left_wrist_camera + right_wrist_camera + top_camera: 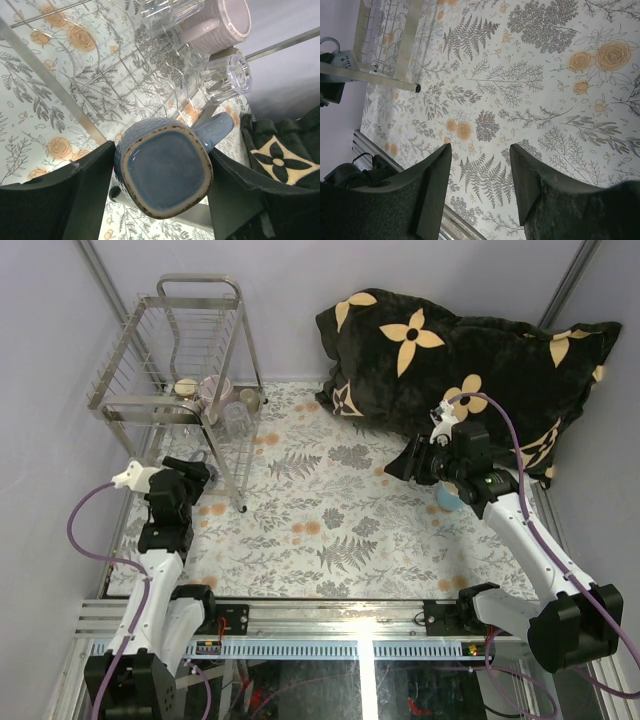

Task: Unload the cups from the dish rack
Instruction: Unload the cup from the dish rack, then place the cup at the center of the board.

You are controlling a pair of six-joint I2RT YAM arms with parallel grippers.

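A blue mug (162, 175), base toward the camera, is clamped in the left gripper (160, 167) at the dish rack's (140, 402) near side. A lilac mug (220, 25) and a clear glass (220, 77) lie in the rack. The right gripper (480, 150) hangs spread apart, empty, above the floral tabletop (520, 85).

top cam high at near edge, looks down on whole table (330, 530). wrist cams close-in; both catch the rack (145, 405), right just a corner (380, 81).

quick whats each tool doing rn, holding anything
Left tool: closed on the light blue mug.
Right tool: open, empty.
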